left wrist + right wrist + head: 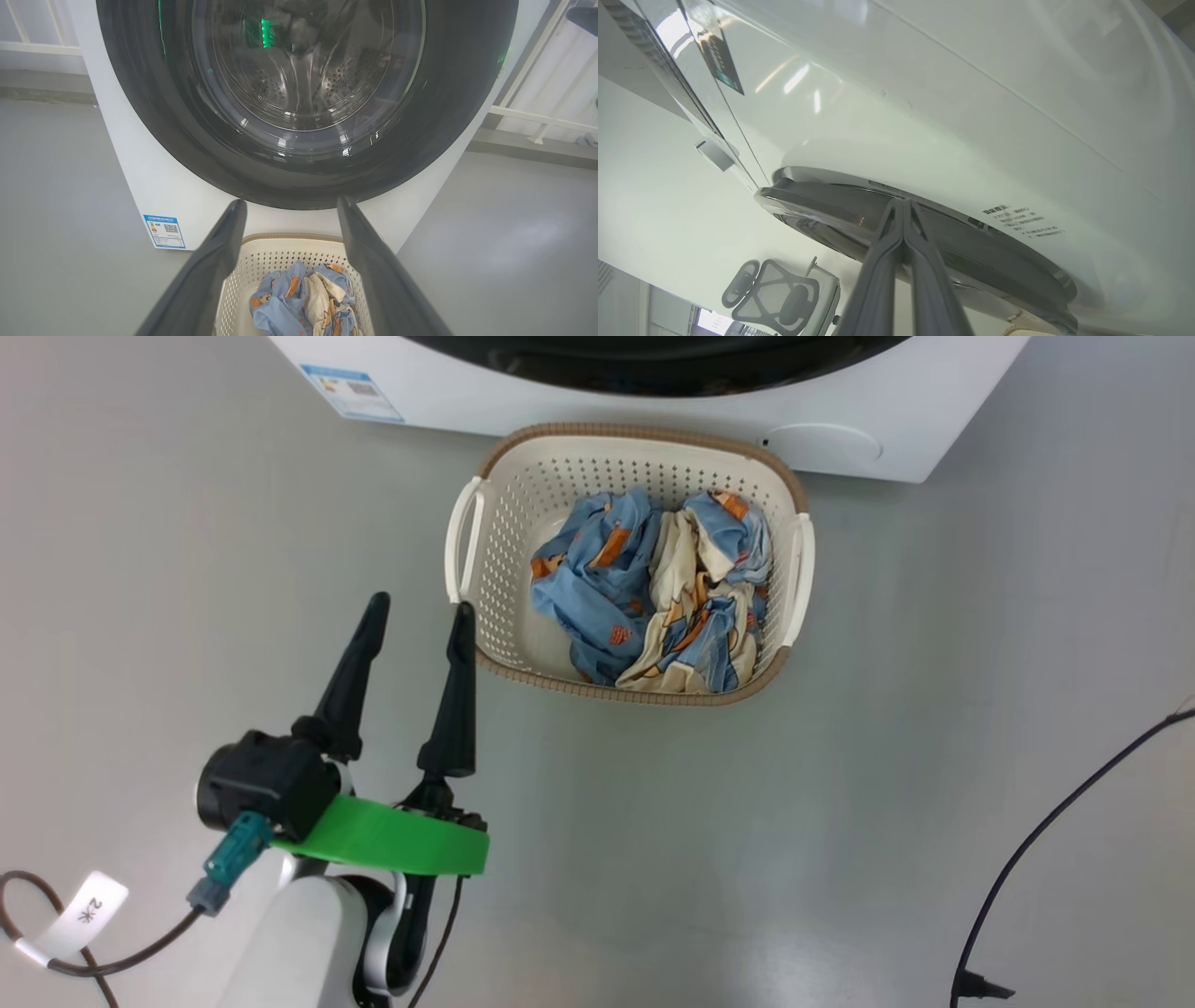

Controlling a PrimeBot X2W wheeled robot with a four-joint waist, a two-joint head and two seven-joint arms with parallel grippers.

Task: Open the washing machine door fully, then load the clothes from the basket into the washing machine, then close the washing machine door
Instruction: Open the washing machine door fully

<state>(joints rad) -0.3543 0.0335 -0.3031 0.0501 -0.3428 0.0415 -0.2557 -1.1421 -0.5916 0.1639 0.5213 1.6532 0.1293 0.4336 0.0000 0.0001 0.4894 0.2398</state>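
Note:
The washing machine [154, 186] stands white behind the basket [509, 485], its round black door [448, 116] lying against its front. The cream basket holds the blue and cream clothes [653, 593]. My left gripper [420, 611] hovers open just left of the basket's near left corner with nothing between its fingers. In the left wrist view, the left gripper [290, 207] points at the door's lower rim, with the basket [280, 252] and clothes [303, 298] below. My right gripper [903, 203] is shut and empty, its tips at the door's [822, 210] rim, where it meets the white front [948, 116].
A blue label [353, 392] marks the machine's lower left corner. A black cable [1046, 821] runs over the grey floor at the right. An office chair [784, 294] stands beyond the machine in the right wrist view. White railings [537, 112] flank the machine.

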